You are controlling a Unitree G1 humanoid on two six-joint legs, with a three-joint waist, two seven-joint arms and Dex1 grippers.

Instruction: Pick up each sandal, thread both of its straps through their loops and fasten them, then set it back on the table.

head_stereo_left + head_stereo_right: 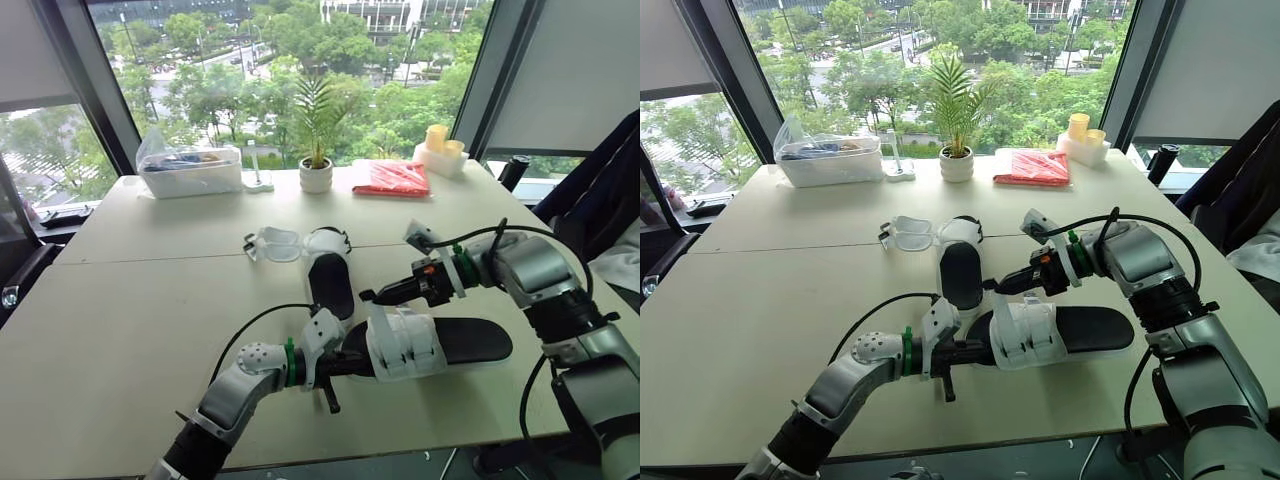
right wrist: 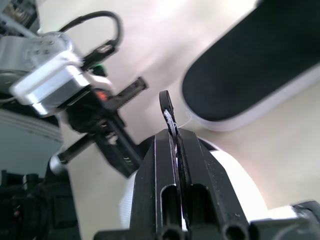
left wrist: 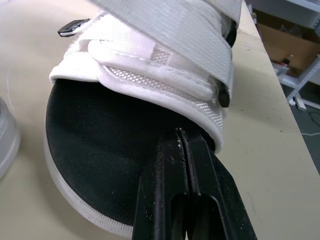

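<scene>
Table (image 1: 150, 300): near sandal (image 1: 470, 340) lies flat at 6 o'clock, with its white straps (image 1: 405, 345) draped over the footbed and, I'd judge, mid-threading. Far sandal (image 1: 330, 285), at its 11 o'clock, has straps splayed open (so both sandals are left to finish). Left gripper (image 1: 348, 362) has its fingers pressed together at the toe end, 9 o'clock; right gripper (image 1: 367, 297) is pinched tight on the black tip of a white strap at 12.

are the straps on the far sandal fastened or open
Open. The far sandal shows its black footbed bare, and its white straps lie spread on the table at its far end.
</scene>
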